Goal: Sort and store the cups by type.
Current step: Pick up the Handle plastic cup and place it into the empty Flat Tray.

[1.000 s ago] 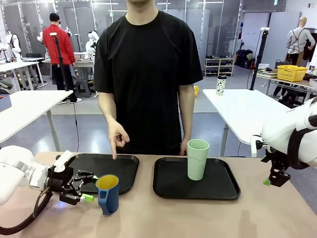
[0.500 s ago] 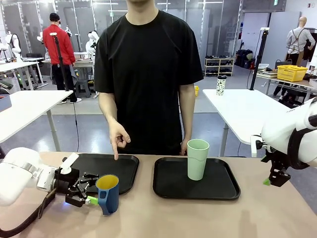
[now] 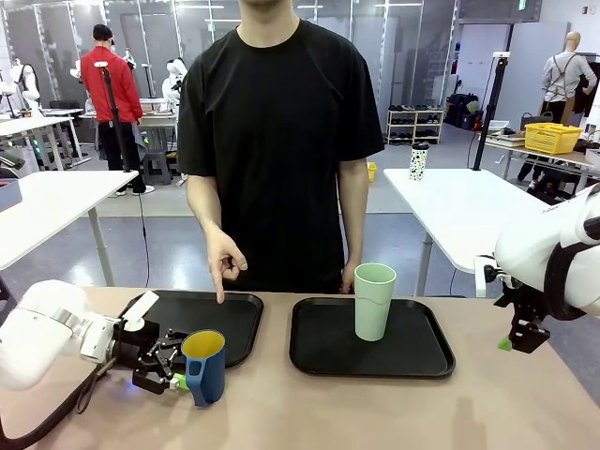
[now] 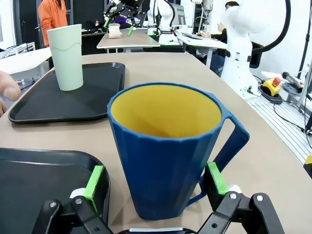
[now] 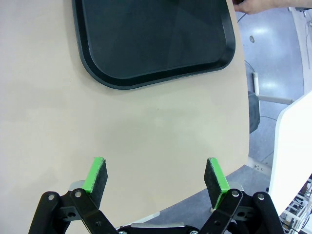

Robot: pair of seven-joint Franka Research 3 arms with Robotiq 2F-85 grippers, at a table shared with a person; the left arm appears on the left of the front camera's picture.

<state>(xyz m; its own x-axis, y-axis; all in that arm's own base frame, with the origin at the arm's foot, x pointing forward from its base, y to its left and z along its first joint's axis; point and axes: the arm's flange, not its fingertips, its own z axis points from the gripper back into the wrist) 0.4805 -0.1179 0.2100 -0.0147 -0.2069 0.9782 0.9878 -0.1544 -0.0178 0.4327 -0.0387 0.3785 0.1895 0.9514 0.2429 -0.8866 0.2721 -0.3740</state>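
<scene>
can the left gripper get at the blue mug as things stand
Probably yes. The left gripper is open with the blue mug already between its green pads, one pad by the plain side, the other by the handle. Nothing stands in between; the tray lies beside it.

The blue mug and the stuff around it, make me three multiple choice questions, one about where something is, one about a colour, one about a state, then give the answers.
1. Where does the mint-green tumbler stand?
A. on the right tray
B. on the bare table
C. inside the mug

2. What colour is the inside of the blue mug?
A. white
B. yellow
C. red

3. How is the left gripper set?
A. shut, well away from the mug
B. holding the tumbler
C. open, a finger on each side of the mug

Answers: 1 A, the tumbler stands upright on the right tray. 2 B, the left wrist view looks into a yellow inside. 3 C, green pads flank the mug with gaps showing.
</scene>
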